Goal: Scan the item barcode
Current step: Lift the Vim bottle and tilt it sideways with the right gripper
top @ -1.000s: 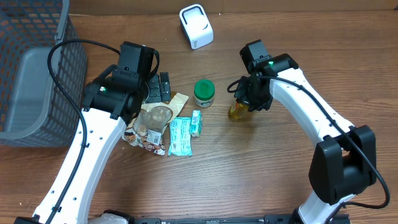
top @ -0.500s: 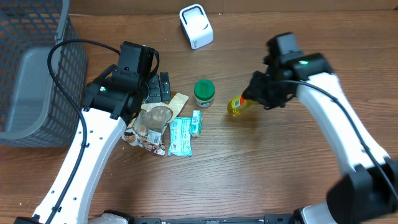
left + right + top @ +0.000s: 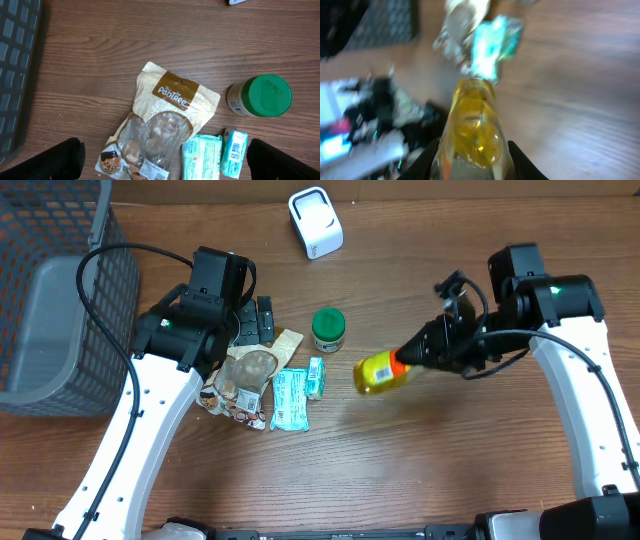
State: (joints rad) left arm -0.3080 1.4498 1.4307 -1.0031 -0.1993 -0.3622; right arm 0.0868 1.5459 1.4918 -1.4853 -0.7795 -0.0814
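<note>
- The right gripper (image 3: 432, 352) has its jaws clamped on the neck end of the bottle (image 3: 378, 371). It holds the bottle clear of the table (image 3: 450, 470), on the robot's side of the scanner (image 3: 315, 222) and off to the scanner's right.
- The bottle's long axis slants steeply, base down. Its base points left and slightly toward the robot, so it passes on the near side of the scanner and does not aim at it.
- From the jaws, the scanner lies away from the robot and to the left, well apart. I judge the coming move to be a carry toward it plus a roll to present the label.
- The right arm has the item, so the move falls to it. The left gripper (image 3: 165, 150) is about as near the scanner, but its jaws are wide apart and empty, hanging over the bag (image 3: 167, 125) on the scanner's near-left side.
- The overhead view shows both scanner and bottle, and a label patch on the bottle's side; I cannot tell whether that is the barcode.
- The right wrist view is blurred. It looks straight down the bottle's length and shows the dark fingers (image 3: 420, 160) flanking it, but no scanner.
- The left wrist view shows neither bottle nor scanner body.
</note>
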